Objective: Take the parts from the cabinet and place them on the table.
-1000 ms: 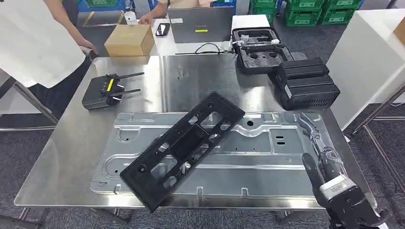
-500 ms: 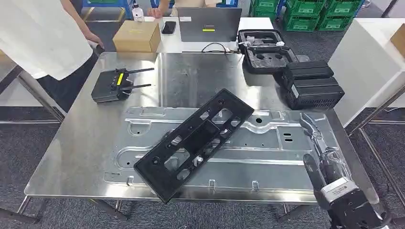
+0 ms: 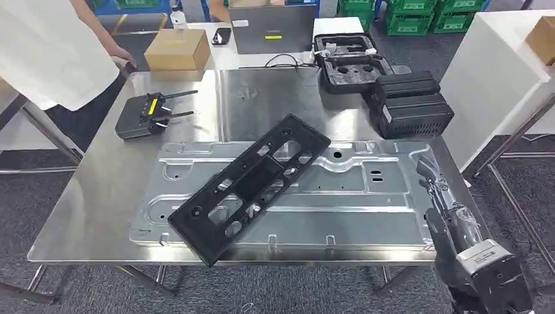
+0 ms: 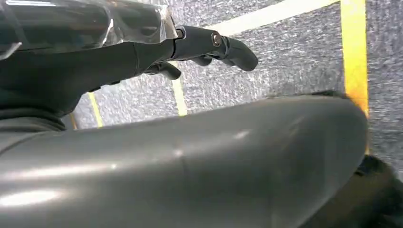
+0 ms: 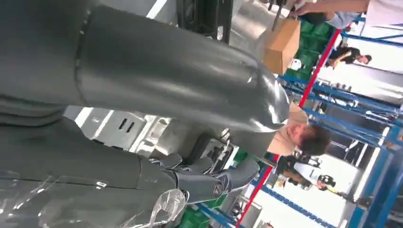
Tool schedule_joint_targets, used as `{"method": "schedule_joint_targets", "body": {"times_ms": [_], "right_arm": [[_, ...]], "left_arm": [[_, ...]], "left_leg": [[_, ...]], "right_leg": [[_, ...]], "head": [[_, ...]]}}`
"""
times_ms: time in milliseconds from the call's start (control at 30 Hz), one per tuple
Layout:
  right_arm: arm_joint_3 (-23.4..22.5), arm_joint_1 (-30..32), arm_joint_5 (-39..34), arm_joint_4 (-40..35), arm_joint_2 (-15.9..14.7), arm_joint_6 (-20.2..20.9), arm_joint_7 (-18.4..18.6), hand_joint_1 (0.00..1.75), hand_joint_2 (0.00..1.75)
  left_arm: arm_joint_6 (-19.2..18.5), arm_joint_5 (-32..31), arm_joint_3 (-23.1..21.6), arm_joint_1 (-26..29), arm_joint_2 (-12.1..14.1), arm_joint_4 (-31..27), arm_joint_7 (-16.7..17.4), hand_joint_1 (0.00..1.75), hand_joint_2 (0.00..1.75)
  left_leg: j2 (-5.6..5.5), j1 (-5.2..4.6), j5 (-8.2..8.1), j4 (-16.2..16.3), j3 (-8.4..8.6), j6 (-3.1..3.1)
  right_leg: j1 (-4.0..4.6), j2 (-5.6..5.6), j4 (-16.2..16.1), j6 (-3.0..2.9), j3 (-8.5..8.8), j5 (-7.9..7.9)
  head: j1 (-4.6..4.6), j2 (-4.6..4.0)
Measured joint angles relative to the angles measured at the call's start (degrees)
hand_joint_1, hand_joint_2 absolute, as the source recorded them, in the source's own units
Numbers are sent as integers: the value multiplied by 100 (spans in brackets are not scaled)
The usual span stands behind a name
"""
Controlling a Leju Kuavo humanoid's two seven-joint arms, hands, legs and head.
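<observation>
Both hands hold nothing, fingers loosely spread: the right hand (image 3: 451, 232) hangs at the steel table's (image 3: 91, 203) five o'clock corner, the left hand (image 4: 209, 47) over floor, while the black part (image 3: 252, 186) lies diagonally across the silver panel (image 3: 353, 216), toward the right hand's nine o'clock.

Cardboard box (image 3: 177, 50), laptop (image 3: 271, 29), remote controller (image 3: 145, 116) at table's far side.

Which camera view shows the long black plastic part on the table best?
The head view shows the black part best: all of it is visible, lying slantwise on the metal panel. The right wrist view shows a piece of the panel, but I cannot make out the black part there. The left wrist view looks down at the floor.
</observation>
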Motion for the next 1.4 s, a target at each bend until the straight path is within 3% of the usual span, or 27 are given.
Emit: {"method": "schedule_joint_targets", "body": {"times_ms": [33, 67, 100, 167, 200, 300, 367, 400, 433, 500, 533, 567, 600, 667, 700, 733, 833, 867, 900, 933, 1100, 1167, 1200, 1267, 1300, 1333, 1400], "right_arm": [[-11, 0, -26, 2, 2, 0, -2, 0, 0], [-15, -2, -44, 0, 11, 0, -7, 0, 0], [-17, -11, -68, 2, 15, 2, -15, 0, 0], [-24, -66, -90, 2, 22, 44, -35, 0, 0], [-26, -90, -89, 2, 26, 57, -61, 0, 0], [-31, -87, -83, 2, 33, 61, -98, 0, 0], [-50, -76, -50, 2, 42, 59, -109, 0, 0], [-65, -76, -20, 4, 44, 59, -112, 0, 0], [-70, -77, -11, 4, 44, 59, -111, 0, 0], [-70, -68, -4, 9, 57, 59, -111, 0, 0], [-70, -62, -4, 11, 66, 59, -112, 0, 0], [-70, -51, -4, 11, 68, 59, -111, 0, 0], [-70, -45, -4, 13, 74, 61, -112, 0, 0], [-70, -45, 9, 13, 81, 79, -112, 0, 0], [-70, -44, 35, 13, 81, 94, -111, 0, 0], [-68, -35, 50, 15, 81, 107, -107, 0, 0], [-57, 4, 129, 37, 103, 173, -72, 0, 0], [-46, 48, 226, 72, 116, 206, -24, 0, 0], [-33, 76, 334, 124, 125, 238, 75, 0, 0], [-11, 120, 390, 182, 125, 245, 125, 0, 0], [-6, 135, 409, 195, 125, 245, 127, 0, 0], [24, 213, 463, 275, 133, 238, 172, 0, 0], [122, 727, 459, 699, 131, -43, 234, 0, 0], [151, 984, 345, 958, 114, -331, 17, 0, 0], [164, 1112, 286, 1109, 103, -479, -81, 0, 0], [173, 1237, 227, 1240, 101, -593, -195, 0, 175], [220, 1377, -108, 1560, 101, -681, -552, 0, 175]], "left_arm": [[0, 13, 4, 2, 0, 0, -2, 0, 0], [0, 13, 13, 3, 0, 0, -7, 0, 0], [0, 15, 20, 2, 0, 0, -22, 0, 0], [0, 20, 22, -13, 6, 0, -41, 0, 0], [0, 17, 22, -32, 11, 0, -41, 0, 0], [-11, 24, 22, -52, 20, 0, -46, 0, 0], [-11, 28, 22, -61, 26, 0, -63, 0, 0], [-11, 28, 22, -78, 26, 0, -72, 0, 0], [-11, 28, 22, -78, 39, 0, -87, 0, 0], [28, 28, 28, -49, 52, 0, -87, 0, 0], [28, 28, 31, -32, 52, 0, -87, 0, 0], [28, 28, 31, -19, 52, 0, -87, 0, 0], [28, 31, 39, -14, 52, 0, -87, 0, 0], [28, 35, 77, -17, 52, 0, -87, 0, 0], [28, 35, 85, -19, 52, 0, -85, 0, 0], [28, 33, 94, -18, 52, 0, -79, 0, 0], [28, 26, 125, -23, 52, 0, -50, 0, 0], [28, 17, 127, -20, 68, 0, -50, 0, 0], [26, 4, 127, -18, 85, 0, -52, 0, 0], [13, -13, 129, -14, 85, 2, -59, 0, 0], [13, -18, 129, -15, 85, 2, -61, 0, 0], [13, -39, 129, -14, 87, 2, -66, 0, 0], [13, -153, 129, -16, 87, 2, -85, 0, 0], [13, -168, 129, -21, 81, 2, -87, 0, 0], [13, -173, 129, -33, 61, 2, -90, 0, 0], [13, -175, 129, -25, 55, 2, -90, 0, 0], [13, -186, 129, -6, 24, 2, -87, 0, 0]], "left_leg": [[0, 0, -79, 271, -72, 1], [-2, 0, -31, 217, 0, 11], [-7, -1, 110, -95, 206, 32], [-94, -7, 544, -1310, 930, 118], [-187, -24, 551, -1759, 1145, 165], [-147, -88, 639, -1724, 1082, 193], [-107, -57, 777, -1804, 1060, 312], [-89, -61, 833, -1819, 1019, 360], [-86, -64, 867, -1816, 961, 402], [-55, -83, 944, -1810, 854, 428], [-38, -97, 982, -1802, 795, 434], [-15, -110, 1016, -1802, 747, 431], [5, -117, 1046, -1797, 710, 427], [32, -117, 1084, -1768, 656, 396], [43, -118, 1095, -1747, 644, 378], [53, -149, 1122, -1736, 619, 337], [57, -132, 1208, -1723, 589, 240], [49, -167, 1239, -1712, 551, 204], [12, -130, 1063, -1597, 473, 160], [3, -110, 751, -1318, 362, 113], [4, -99, 646, -1197, 312, 98], [4, -55, 190, -546, 113, 32], [4, 34, 321, -206, 342, -42], [-18, 68, 620, -1283, 1061, -56], [-90, 59, 498, -1829, 1404, -40], [-139, 28, 514, -1898, 1415, 36], [-143, -2, 543, -1872, 1326, 93]], "right_leg": [[0, 34, 1, 5, -47, 35], [0, 77, 1, 14, -88, 67], [0, 127, 1, 26, -124, 101], [-1, 165, 1, 55, -179, 166], [-4, 182, 1, 83, -196, 193], [-6, 210, -20, 191, -218, 266], [-15, 200, -40, 280, -242, 296], [-14, 58, 103, 270, -303, 109], [-7, -27, 448, 268, -437, -222], [-9, -63, 1385, 309, -749, -781], [-2, -63, 1761, 329, -848, -911], [-2, -63, 1833, 337, -800, -875], [-1, -65, 1611, 333, -615, -738], [-1, -102, 534, 309, 101, -346], [-1, -150, -14, 291, 451, -285], [59, -160, -130, 244, 505, -272], [91, -133, -117, 147, 408, -227], [28, -144, -153, 83, 366, -166], [13, -158, -153, 52, 311, -104], [2, -164, -153, 5, 236, -55], [2, -163, -153, 3, 213, -39], [0, -163, -151, -3, 107, 37], [-22, -155, -141, 63, -189, 255], [-44, -149, -139, 128, -283, 352], [-22, -145, -132, 178, -321, 391], [-24, -143, -150, 214, -314, 450], [-28, -133, -201, 294, -301, 548]], "head": [[0, 0], [-2, 0], [0, 0], [0, 0], [-2, 0], [0, 0], [-2, 0], [2, 0], [4, 0], [4, 0], [7, 0], [7, 0], [7, 0], [7, 0], [7, 0], [4, 0], [4, 0], [4, 0], [2, 0], [2, 0], [2, 0], [2, 0], [2, 0], [2, 0], [2, 0], [9, 0], [7, 0]]}}
